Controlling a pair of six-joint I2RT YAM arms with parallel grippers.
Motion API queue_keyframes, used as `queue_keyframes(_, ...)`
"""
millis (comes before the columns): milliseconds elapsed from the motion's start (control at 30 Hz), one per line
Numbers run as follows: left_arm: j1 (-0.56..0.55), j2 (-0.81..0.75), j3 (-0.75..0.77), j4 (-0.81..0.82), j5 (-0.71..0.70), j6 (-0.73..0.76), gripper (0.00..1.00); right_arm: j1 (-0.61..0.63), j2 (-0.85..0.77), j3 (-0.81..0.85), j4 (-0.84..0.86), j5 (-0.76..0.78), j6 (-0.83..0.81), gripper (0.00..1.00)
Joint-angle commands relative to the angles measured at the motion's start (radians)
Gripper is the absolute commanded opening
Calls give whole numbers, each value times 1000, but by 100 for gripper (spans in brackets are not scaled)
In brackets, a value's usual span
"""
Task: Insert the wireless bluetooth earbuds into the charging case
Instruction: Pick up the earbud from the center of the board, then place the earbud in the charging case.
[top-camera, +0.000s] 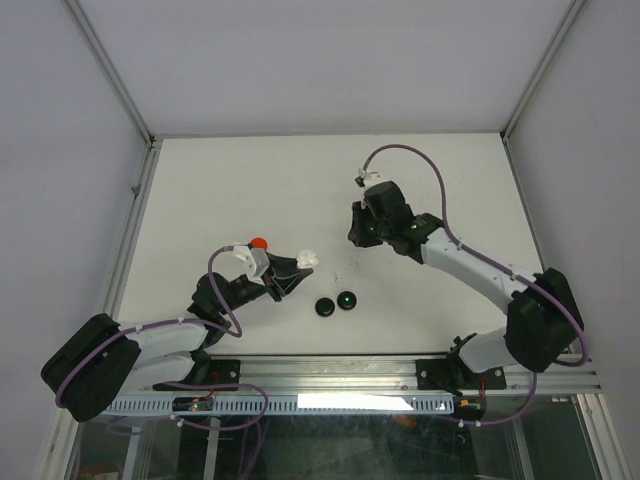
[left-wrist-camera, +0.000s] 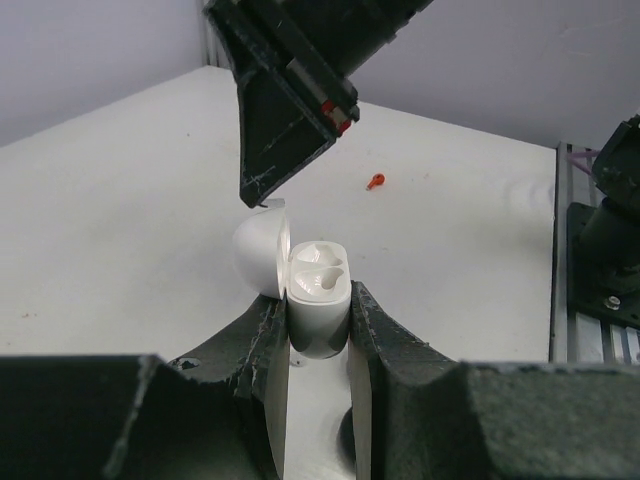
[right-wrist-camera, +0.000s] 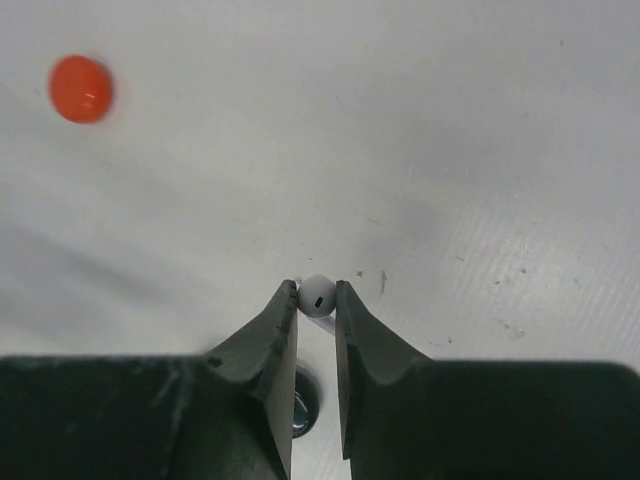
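The left gripper (left-wrist-camera: 317, 298) is clenched on the white charging case (left-wrist-camera: 320, 322). The case stands upright between its jaws, with the lid (left-wrist-camera: 260, 255) swung open to the left. Both wells show white moulded shapes, but I cannot tell whether a bud sits in either.

The right gripper (right-wrist-camera: 317, 288) pinches a white earbud (right-wrist-camera: 317, 297) at its jaw tips, ahead of the left jaws and lower than the case. A red earbud (left-wrist-camera: 375, 181) lies on the table (left-wrist-camera: 120, 230) farther beyond the left jaws.

White-and-black arms (top-camera: 165, 338) carry looping purple cables (top-camera: 405, 149) and scuffed black jaws.
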Motion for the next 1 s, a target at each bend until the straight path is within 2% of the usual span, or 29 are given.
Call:
queue_keyframes(0, -8, 1, 48, 138, 17, 65, 5, 15, -163, -29, 141, -82, 25, 14)
queue_keyframes(167, -6, 5, 88, 145, 55, 90, 7, 32, -297, -55, 236, -146, 52, 14)
queue_keyframes(433, -8, 31, 121, 225, 97, 105, 7, 56, -459, -157, 503, -305, 160, 12)
queue_keyframes(700, -7, 51, 144, 286, 128, 130, 8, 109, -525, -240, 730, -408, 219, 12)
queue_keyframes(967, -7, 63, 165, 291, 119, 82, 8, 160, -513, -279, 841, -452, 221, 12)
